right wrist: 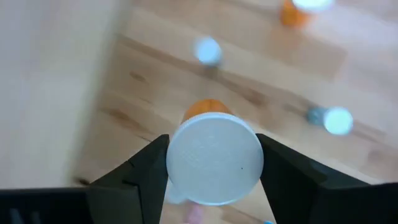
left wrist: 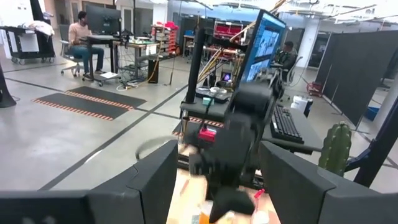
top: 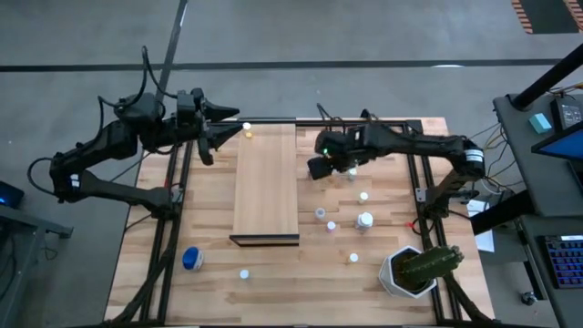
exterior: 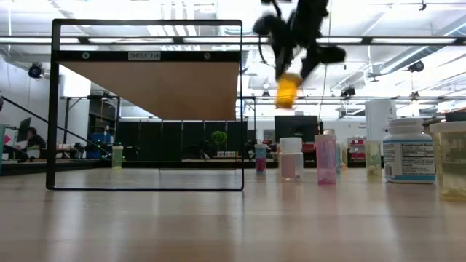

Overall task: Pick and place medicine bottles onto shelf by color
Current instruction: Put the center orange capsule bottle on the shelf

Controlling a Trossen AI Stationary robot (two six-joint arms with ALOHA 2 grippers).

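Closest to the right wrist camera is the white cap of an orange bottle (right wrist: 214, 158), pinched between the two dark fingers (right wrist: 134, 177) of the right gripper (right wrist: 214, 168). The grip is on the sides, just under the cap, so the bottle hangs upright and can, I think, be put down standing. In the low view the same bottle (exterior: 287, 91) is high above the tabletop (top: 273, 273), well clear of the other bottles.

From above, the right gripper (top: 321, 162) is just to the right of the shelf (top: 266, 182), near its far part. I judge it is bringing the orange bottle towards the board.

Most other bottles stand right of the shelf, among them a bigger white-capped one (top: 365, 220); a fat blue one (top: 191, 260) lies near the left front. A cactus pot (top: 414, 269) sits at the right front.

The left gripper (top: 228, 128) waits above the far left corner of the shelf, its fingers spread and empty.
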